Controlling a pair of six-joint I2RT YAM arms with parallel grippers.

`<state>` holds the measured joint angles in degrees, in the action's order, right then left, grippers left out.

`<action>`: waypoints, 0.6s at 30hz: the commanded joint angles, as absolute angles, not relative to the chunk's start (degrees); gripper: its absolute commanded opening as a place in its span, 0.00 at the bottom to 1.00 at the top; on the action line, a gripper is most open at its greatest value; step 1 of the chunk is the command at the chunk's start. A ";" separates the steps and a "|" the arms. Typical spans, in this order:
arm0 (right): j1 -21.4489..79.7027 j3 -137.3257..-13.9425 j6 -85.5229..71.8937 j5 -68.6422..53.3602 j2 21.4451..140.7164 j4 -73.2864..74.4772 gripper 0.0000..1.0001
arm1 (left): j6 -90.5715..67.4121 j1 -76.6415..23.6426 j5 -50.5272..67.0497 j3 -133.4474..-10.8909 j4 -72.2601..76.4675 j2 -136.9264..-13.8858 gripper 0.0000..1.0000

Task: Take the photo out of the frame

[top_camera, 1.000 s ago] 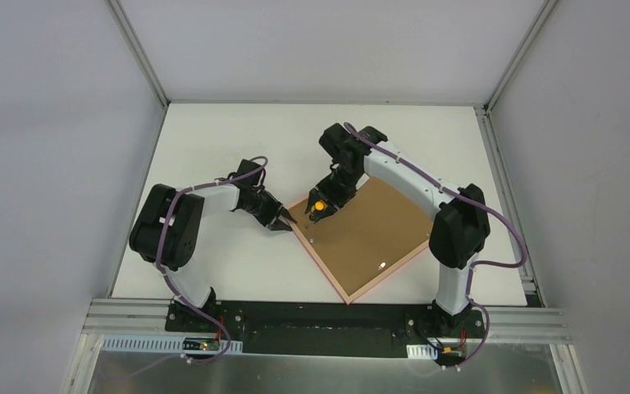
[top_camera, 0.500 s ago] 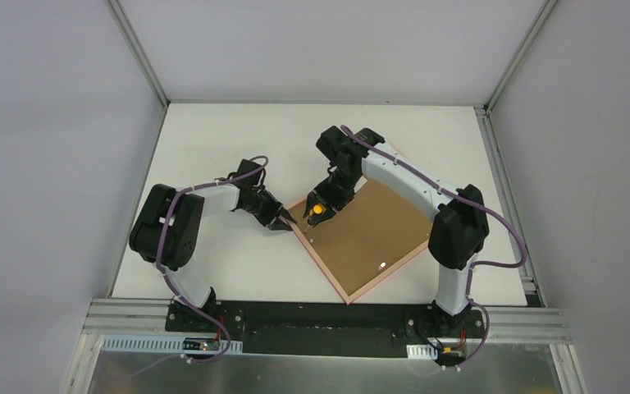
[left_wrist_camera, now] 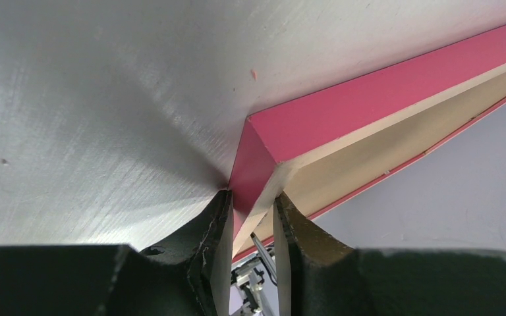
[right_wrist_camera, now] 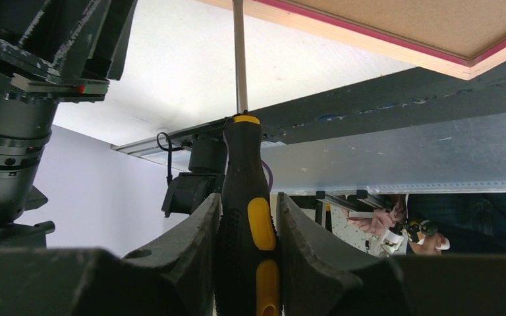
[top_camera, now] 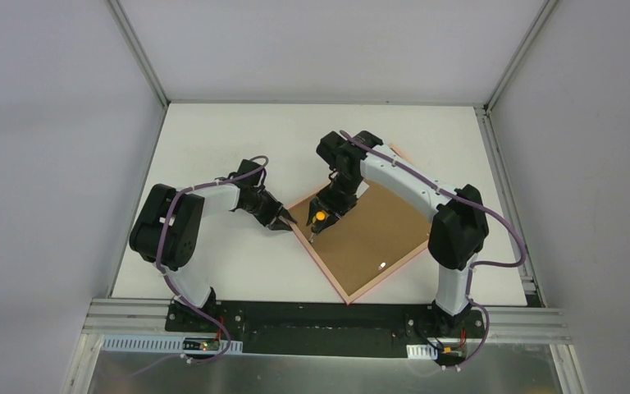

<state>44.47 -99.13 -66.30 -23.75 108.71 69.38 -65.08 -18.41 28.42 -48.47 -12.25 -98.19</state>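
Note:
The pink frame (top_camera: pixel 338 289) lies face down on the white table, its brown back board (top_camera: pixel 369 234) up. The photo's picture side is hidden. My left gripper (top_camera: pixel 283 222) is shut on the frame's left corner. In the left wrist view the fingers (left_wrist_camera: pixel 217 224) pinch that pink corner (left_wrist_camera: pixel 316 125) between them. My right gripper (top_camera: pixel 326 203) is shut on a black and yellow screwdriver (top_camera: pixel 319 217). Its tip rests on the board near the left corner. In the right wrist view the handle (right_wrist_camera: pixel 249 217) sits between the jaws, the shaft (right_wrist_camera: pixel 238 52) reaching to the frame edge (right_wrist_camera: pixel 369 36).
A small metal tab (top_camera: pixel 383 265) glints on the board near the frame's near edge. The frame's far edge shows behind the right arm. Grey walls enclose the table (top_camera: pixel 213 271) on three sides. A metal rail (top_camera: pixel 328 316) runs along the near edge.
My right gripper has moved the screwdriver over the board, toward the table's near edge. The left gripper has stayed on the corner.

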 commanded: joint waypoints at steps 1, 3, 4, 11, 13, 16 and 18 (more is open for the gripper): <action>44.83 -98.09 -65.50 -25.40 106.54 72.96 0.00 | -63.91 -18.81 22.61 -48.03 -17.64 -100.22 0.00; 44.88 -97.96 -64.70 -24.81 107.24 73.16 0.00 | -63.81 -18.81 22.59 -48.12 -17.91 -100.36 0.00; 44.85 -98.13 -64.22 -24.03 107.50 73.57 0.00 | -63.74 -18.81 22.63 -48.21 -17.99 -100.45 0.00; 44.77 -99.31 -62.14 -19.86 107.23 76.97 0.00 | -63.33 -18.73 21.89 -48.18 -19.44 -100.34 0.00; 44.75 -99.80 -61.16 -18.46 107.43 78.87 0.00 | -63.21 -18.64 21.82 -48.40 -20.15 -100.58 0.00; 44.75 -103.03 -58.57 -15.06 108.18 83.84 0.00 | -62.79 -18.66 21.13 -48.74 -21.18 -100.48 0.00; 44.77 -106.71 -56.55 -12.39 108.80 86.81 0.00 | -62.67 -18.64 20.90 -48.66 -21.45 -100.37 0.00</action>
<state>44.51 -100.71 -60.40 -19.90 108.73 74.72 -64.49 -18.44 27.31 -49.43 -14.28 -98.48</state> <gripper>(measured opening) 0.356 0.249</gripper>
